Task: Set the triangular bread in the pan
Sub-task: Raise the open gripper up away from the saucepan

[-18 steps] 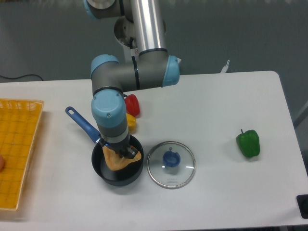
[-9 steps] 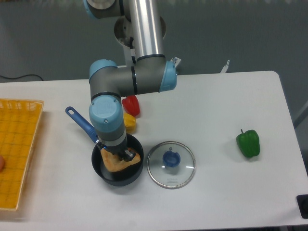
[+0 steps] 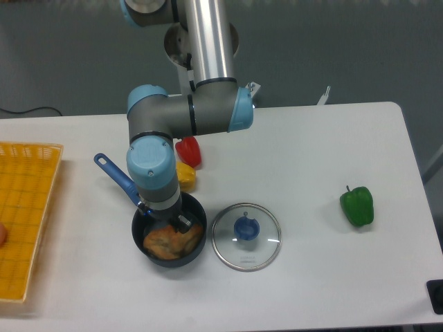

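Tan-orange and browned in patches, the triangular bread (image 3: 170,239) lies flat inside the pan (image 3: 147,250), a dark saucepan with a blue handle about midway between the front and back edges of the white desk (image 3: 311,159), left of centre. The gripper (image 3: 172,221) hangs over the middle of the pan; the wrist hides its fingers, so whether it is released or clenched cannot be told. Just right of the pan lies a glass lid (image 3: 246,236). A yellow pepper (image 3: 187,177) and a red pepper (image 3: 189,151) sit behind the pan, and a green pepper (image 3: 357,205) is near the right edge.
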### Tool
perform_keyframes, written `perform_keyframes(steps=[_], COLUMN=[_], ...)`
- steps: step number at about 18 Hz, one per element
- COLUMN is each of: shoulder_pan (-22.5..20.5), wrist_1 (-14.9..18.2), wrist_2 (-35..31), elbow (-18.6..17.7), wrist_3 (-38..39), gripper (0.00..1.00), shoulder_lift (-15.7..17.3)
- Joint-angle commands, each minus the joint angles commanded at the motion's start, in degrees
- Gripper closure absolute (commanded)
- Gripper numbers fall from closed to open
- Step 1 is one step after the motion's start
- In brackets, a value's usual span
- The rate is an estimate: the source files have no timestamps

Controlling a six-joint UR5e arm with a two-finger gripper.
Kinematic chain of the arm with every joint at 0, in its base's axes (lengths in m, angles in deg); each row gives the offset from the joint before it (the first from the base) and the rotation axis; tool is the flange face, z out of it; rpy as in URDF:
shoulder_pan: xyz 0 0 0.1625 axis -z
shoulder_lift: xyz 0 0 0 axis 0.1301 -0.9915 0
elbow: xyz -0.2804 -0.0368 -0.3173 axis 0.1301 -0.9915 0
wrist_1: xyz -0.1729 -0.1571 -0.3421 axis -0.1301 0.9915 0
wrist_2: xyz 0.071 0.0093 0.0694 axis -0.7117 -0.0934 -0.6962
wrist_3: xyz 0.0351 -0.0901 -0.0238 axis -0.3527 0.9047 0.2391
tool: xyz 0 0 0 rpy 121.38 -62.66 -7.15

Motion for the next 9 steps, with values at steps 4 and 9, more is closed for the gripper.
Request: perform_keyframes(steps=[4, 9], shoulder_pan=[-0.2, -2.5], wrist_1=[0.0, 0.2], wrist_2=[-4.5, -6.5], elbow=[0.6, 3.1], wrist_3=[-0.1, -4.9], gripper=[0.0, 0.0], shoulder_lift=[0.6, 2.1])
